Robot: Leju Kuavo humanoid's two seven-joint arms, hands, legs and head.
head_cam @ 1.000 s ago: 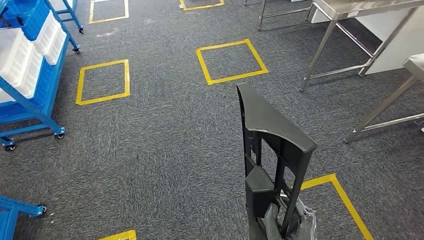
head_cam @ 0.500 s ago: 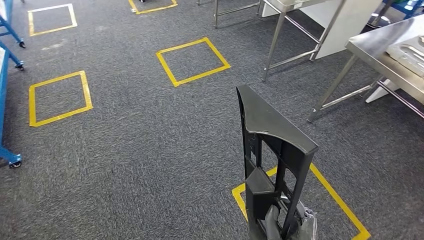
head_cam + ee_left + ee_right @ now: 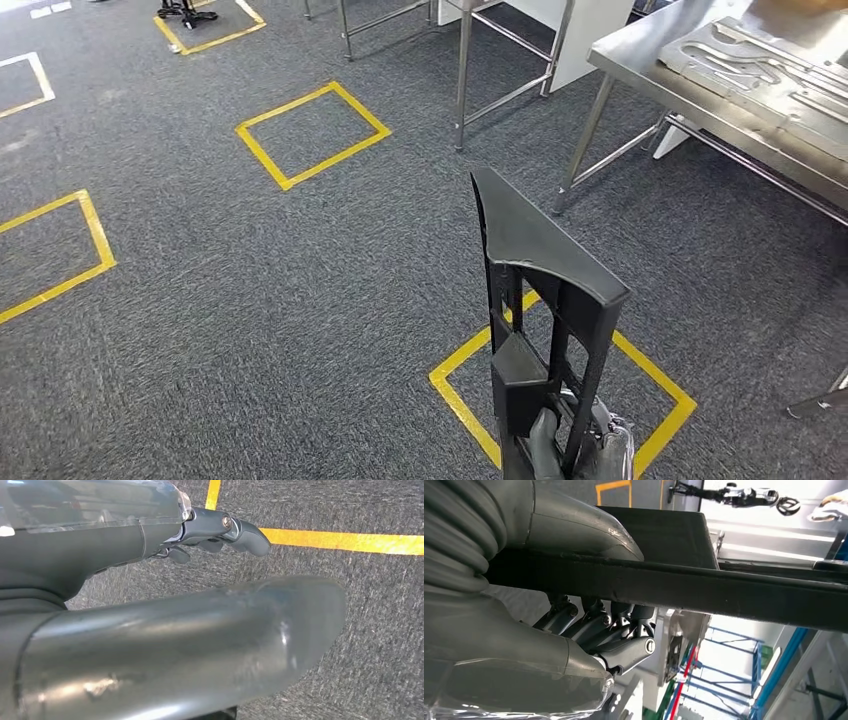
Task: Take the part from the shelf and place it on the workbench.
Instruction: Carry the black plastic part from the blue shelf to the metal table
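Head view: right hand [image 3: 575, 450] grips black part [image 3: 545, 300] upright over grey carpet [image 3: 250, 300], steel workbench [image 3: 700, 90] ahead right. No readable writing. Left hand [image 3: 220, 530] holds nothing, fingers loosely curled over yellow tape [image 3: 345, 541].

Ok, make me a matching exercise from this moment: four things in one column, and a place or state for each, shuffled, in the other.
Things:
1. black part
2. right hand
3. steel workbench
4. left hand

Places or states:
A. holds nothing, above the carpet
B. held upright in front of the robot
C. ahead on the right, with a grey moulded tray on it
D. grips the bottom of the part

Pairs: 1-B, 2-D, 3-C, 4-A
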